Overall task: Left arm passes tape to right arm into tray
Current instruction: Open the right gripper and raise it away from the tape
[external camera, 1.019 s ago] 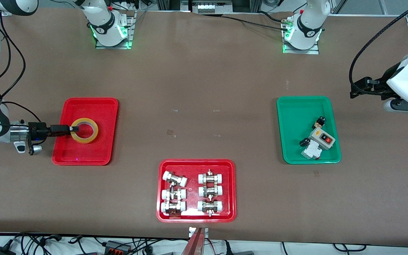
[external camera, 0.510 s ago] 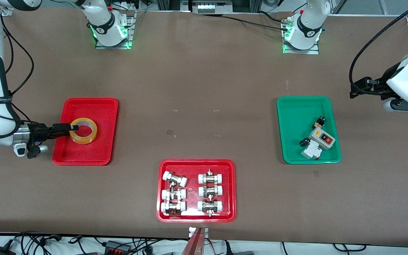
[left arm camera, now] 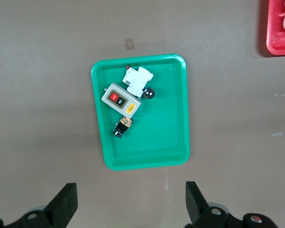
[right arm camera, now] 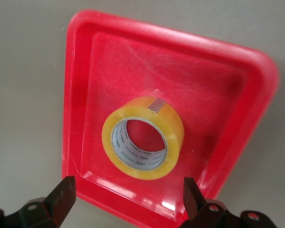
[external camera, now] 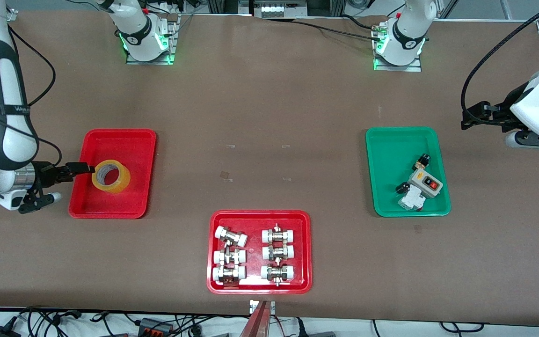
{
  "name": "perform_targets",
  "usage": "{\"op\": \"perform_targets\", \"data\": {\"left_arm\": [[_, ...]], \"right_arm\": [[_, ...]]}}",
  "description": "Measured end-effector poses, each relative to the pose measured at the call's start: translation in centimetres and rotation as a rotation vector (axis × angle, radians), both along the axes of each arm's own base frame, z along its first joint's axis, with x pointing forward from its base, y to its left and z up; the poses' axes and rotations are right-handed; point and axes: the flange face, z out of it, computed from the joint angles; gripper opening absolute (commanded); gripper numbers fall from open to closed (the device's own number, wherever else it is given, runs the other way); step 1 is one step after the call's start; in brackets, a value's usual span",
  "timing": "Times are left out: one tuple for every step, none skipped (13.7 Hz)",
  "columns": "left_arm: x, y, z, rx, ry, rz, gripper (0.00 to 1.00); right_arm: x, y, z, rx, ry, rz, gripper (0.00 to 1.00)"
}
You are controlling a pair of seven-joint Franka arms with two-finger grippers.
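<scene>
The tape [external camera: 111, 176] [right arm camera: 142, 137], a yellow roll with a pale core, rests inside the plain red tray [external camera: 129, 145] [right arm camera: 218, 85], in the half toward the right arm's end of the table. My right gripper [external camera: 82, 168] [right arm camera: 128, 192] is open over the tray's rim at that end. Its fingers are clear of the roll and hold nothing. My left gripper [external camera: 469, 119] [left arm camera: 130, 194] waits open and empty above bare table, toward the left arm's end from the green tray [external camera: 391, 150] [left arm camera: 171, 133].
The green tray holds a grey switch box [external camera: 425, 182] [left arm camera: 121, 99] and small electrical parts. A second red tray [external camera: 259, 216] with several white-capped metal fittings sits nearer the front camera at mid-table. Black cables hang by both arms.
My right gripper has drawn back off the tape toward the tray's rim, leaving the roll in the tray. The roll shifted slightly. The left arm has not moved.
</scene>
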Motion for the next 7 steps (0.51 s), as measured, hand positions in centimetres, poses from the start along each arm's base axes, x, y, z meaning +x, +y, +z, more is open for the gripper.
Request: {"op": "perform_targets", "data": {"left_arm": [[0.0,-0.2,0.2,-0.004,-0.003,-0.003,1.00],[-0.1,-0.5,0.4,-0.006,-0.007,-0.007,1.00],[-0.2,-0.7,0.6,-0.006,-0.009,-0.009,1.00],[-0.3,-0.9,0.7,-0.005,-0.012,-0.012,1.00],[-0.4,-1.0,0.8,-0.001,-0.013,-0.013,1.00],[-0.4,-1.0,0.8,0.003,-0.012,-0.010,1.00],[-0.4,-0.9,0.7,0.007,-0.009,-0.006,1.00]], "right_arm": [[0.2,1.3,2.2,-0.052,-0.011,-0.033,1.00],[0.2,2.7,4.3,-0.104,-0.012,-0.068,1.00],[0.2,4.2,6.4,-0.150,-0.007,-0.101,1.00],[0.1,5.7,8.3,-0.188,-0.001,-0.129,1.00],[0.1,6.9,10.2,-0.215,0.001,-0.148,1.00],[0.2,7.6,12.1,-0.230,-0.003,-0.156,1.00],[0.4,7.9,14.2,-0.237,-0.020,-0.157,1.00]]}}
